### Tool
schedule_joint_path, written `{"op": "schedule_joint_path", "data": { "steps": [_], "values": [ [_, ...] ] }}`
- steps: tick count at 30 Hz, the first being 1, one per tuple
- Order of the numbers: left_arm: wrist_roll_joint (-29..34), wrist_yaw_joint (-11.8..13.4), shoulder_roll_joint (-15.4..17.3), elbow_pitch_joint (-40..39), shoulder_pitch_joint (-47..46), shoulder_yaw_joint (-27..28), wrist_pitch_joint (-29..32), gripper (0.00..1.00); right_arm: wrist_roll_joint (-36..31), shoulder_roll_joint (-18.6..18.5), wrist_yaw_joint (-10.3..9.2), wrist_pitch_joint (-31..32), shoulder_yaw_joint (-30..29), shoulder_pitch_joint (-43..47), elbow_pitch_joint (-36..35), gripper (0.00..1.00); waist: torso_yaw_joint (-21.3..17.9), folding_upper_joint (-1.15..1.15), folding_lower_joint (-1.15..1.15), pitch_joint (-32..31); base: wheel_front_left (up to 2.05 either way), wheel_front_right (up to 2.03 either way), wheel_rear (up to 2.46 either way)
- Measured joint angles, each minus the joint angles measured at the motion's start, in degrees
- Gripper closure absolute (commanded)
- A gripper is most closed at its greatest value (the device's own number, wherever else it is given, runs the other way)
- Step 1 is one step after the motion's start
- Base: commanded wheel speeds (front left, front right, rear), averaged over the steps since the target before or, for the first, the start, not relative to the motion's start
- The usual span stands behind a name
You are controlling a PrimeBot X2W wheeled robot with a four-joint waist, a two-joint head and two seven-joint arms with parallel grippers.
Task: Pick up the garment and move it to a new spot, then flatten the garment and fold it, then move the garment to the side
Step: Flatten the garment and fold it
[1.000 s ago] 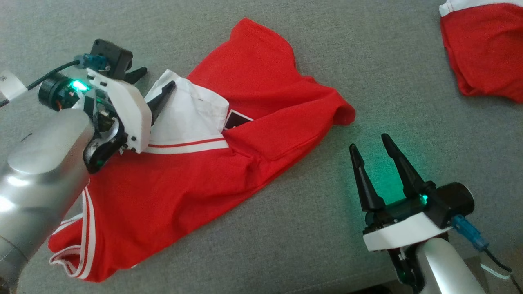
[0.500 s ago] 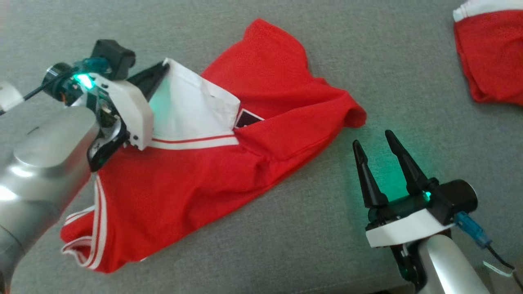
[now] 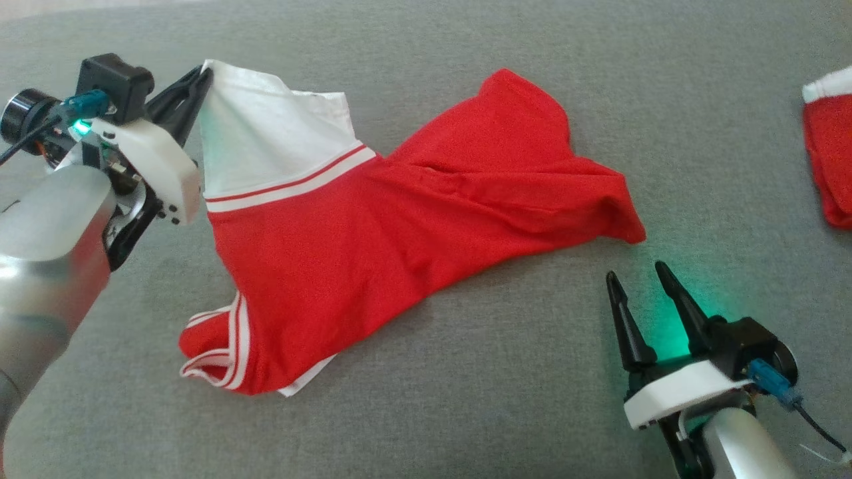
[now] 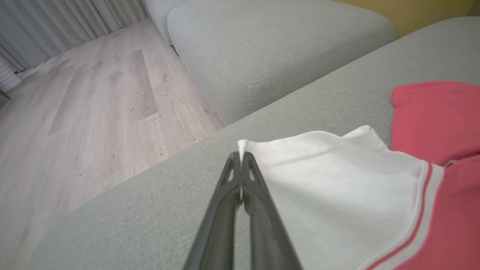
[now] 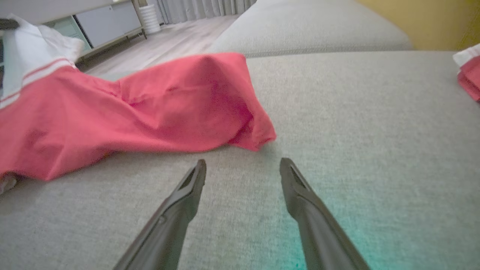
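The garment [image 3: 373, 233] is red with a white panel and white stripes, spread across the grey sofa cushion [image 3: 466, 399]. My left gripper [image 3: 203, 72] is shut on the corner of its white panel at the upper left, lifting that corner. The left wrist view shows the closed fingers pinching the white hem of the garment [image 4: 337, 187] at my left gripper [image 4: 241, 153]. My right gripper [image 3: 636, 276] stands open at the lower right, just below the garment's red right tip. In the right wrist view the garment [image 5: 150, 108] lies just beyond my open right gripper [image 5: 243, 165].
A second red and white cloth [image 3: 829, 153] lies at the right edge of the cushion, also visible as the cloth [image 5: 468, 71]. Beyond the cushion's edge are a wood floor [image 4: 75, 105] and another grey cushion [image 4: 277, 45].
My left gripper shut on the white corner and pulled it up and left, stretching the garment out. The head camera shifted. The right gripper stayed open.
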Motion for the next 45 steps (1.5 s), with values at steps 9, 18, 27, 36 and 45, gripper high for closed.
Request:
{"op": "schedule_joint_path", "data": {
  "steps": [9,18,27,36,45],
  "values": [
    [-0.43,0.0,-0.4,0.81,0.04,-0.4,-1.14,1.0,-2.86,-0.52,0.0,0.0,-1.4,-6.45,10.54,0.0,2.39,0.0,0.01,-1.36,0.0,0.0,0.0],
    [-0.62,0.0,-0.87,0.85,0.04,-0.67,-1.57,1.0,-5.3,-0.6,0.0,0.0,-1.27,-9.31,13.18,1.0,3.0,0.0,0.01,-1.51,0.0,0.0,0.0],
    [-0.64,0.0,-0.65,0.74,0.31,-0.87,-4.71,1.0,-6.58,-0.58,0.0,0.0,-2.55,-9.2,8.7,1.0,2.65,0.0,0.02,-3.42,0.0,0.0,0.0],
    [-0.12,0.0,1.69,-2.1,2.79,-0.78,-7.26,1.0,-4.83,-1.19,0.0,0.0,-5.54,-6.01,2.47,1.0,2.09,0.0,0.01,-9.76,0.0,0.0,0.0],
    [4.11,2.78,10.9,-21.53,2.97,13.06,-7.9,1.0,-2.09,-9.48,0.0,3.07,-13.11,-4.55,-11.98,1.0,0.51,0.0,0.0,-18.54,0.0,0.0,0.0]
  ]
}}
